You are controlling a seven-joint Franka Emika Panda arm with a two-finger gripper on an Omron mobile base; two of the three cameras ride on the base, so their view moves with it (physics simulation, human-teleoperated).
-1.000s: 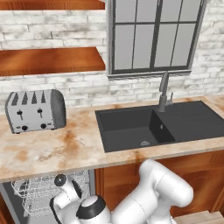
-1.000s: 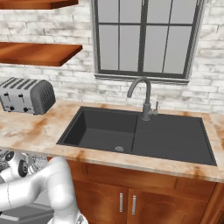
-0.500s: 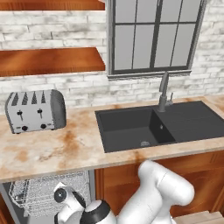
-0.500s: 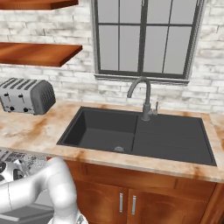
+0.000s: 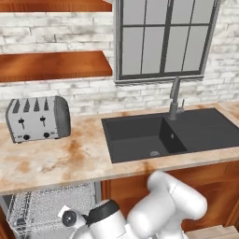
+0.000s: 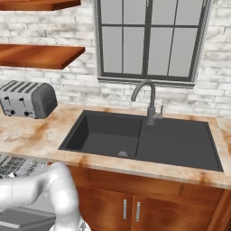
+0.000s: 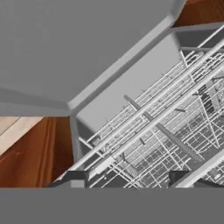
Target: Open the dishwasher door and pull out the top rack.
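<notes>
While the rack (image 5: 46, 210) sits part-way out under the counter (image 5: 51, 163), left of the sink (image 5: 140, 137), best pulled level and straight, not skewed. Claw (image 7: 127, 180) low at its front rail, tips apart, gripping nothing that shows. Rack bare, wire only. Sink basin empty. Door hard to make out.
</notes>
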